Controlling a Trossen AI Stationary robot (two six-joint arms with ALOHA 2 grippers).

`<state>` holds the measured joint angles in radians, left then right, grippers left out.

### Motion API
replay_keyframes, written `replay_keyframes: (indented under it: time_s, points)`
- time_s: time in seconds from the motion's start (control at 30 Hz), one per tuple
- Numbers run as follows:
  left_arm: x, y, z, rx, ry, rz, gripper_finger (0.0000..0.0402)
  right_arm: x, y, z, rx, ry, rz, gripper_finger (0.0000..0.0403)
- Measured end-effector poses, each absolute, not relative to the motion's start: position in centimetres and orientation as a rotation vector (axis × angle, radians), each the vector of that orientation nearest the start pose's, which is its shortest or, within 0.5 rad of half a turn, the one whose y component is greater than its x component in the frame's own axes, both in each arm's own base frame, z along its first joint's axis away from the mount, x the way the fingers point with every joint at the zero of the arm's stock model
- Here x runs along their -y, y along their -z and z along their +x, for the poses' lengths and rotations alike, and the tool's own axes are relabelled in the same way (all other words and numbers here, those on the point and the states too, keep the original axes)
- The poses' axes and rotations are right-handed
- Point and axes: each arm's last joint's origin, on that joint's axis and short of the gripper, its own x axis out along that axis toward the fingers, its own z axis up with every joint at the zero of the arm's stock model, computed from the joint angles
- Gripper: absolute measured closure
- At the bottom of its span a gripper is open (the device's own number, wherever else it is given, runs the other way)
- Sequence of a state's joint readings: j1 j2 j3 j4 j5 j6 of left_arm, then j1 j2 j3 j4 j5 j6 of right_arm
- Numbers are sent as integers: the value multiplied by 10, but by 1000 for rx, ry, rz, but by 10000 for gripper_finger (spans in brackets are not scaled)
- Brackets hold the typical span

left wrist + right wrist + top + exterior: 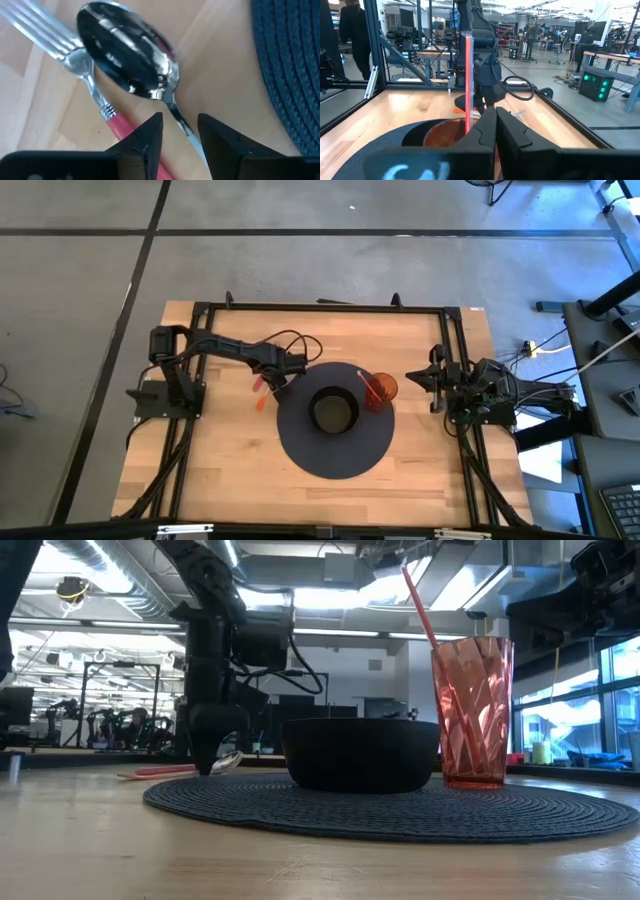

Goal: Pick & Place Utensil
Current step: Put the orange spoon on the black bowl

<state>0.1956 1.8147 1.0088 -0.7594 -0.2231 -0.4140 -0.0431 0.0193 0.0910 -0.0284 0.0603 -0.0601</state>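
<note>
A metal spoon (127, 57) with a red handle lies on the wooden table just left of the dark round placemat (300, 452). Its bowl rests across the neck of a red-handled fork (87, 75). My left gripper (180, 119) is open and points down at the table. One finger stands on each side of the spoon's thin neck (176, 111), and neither touches it. In the low view the left gripper (208, 768) reaches down to the tabletop beside the spoon's bowl (229, 761). My right gripper (495, 117) is shut and waits at the table's right edge.
A black bowl (333, 410) sits in the middle of the placemat. A red tumbler (381, 388) with a red straw (420, 605) stands at the placemat's right rim. A black frame (320, 307) borders the table. Bare wood shows on the near side.
</note>
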Motion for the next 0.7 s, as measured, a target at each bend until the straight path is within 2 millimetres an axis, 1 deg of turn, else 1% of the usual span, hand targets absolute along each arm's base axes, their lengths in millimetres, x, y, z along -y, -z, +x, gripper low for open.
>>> replay_keyframes:
  time_s: [0.23, 0.4, 0.53, 0.7]
  points:
    - [-64, -124, 292, -1510, -581, -272, 317, 6, -190, 93, 40, 105, -59, 398]
    - [-64, -124, 293, -1523, -501, -213, 358, 6, -190, 93, 40, 105, -60, 398]
    - [-64, -124, 293, -1523, -496, -215, 390, 6, -190, 93, 40, 105, -60, 398]
    - [-60, -124, 294, -1524, -493, -188, 393, 6, -190, 93, 40, 105, -60, 398]
